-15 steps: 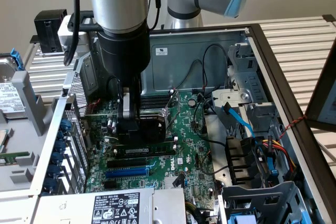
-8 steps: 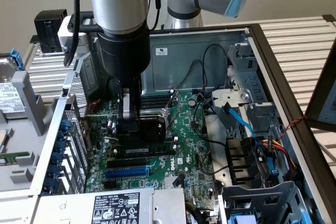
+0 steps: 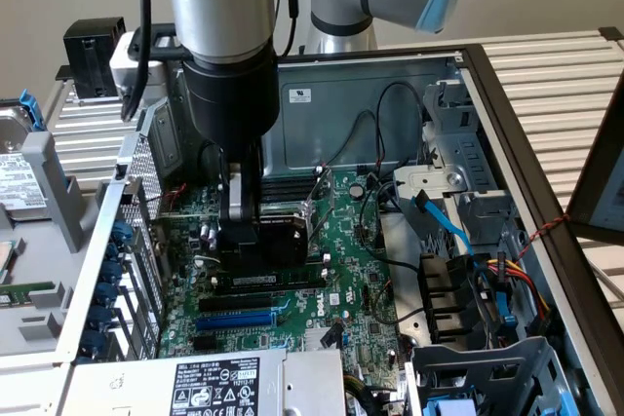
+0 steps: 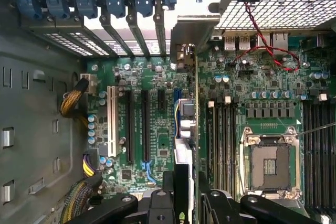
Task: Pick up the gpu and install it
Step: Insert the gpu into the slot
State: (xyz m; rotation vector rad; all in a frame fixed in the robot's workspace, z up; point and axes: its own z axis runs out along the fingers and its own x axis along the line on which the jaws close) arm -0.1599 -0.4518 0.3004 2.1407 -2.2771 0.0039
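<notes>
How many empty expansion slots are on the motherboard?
5, side by side: white slot, two long black slots, short black slot, long blue slot. The gpu may hide another.

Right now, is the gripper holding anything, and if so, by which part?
Yes. The gripper holds the gpu by its upper edge, one finger on each face, with the card standing on edge over the motherboard.
</notes>
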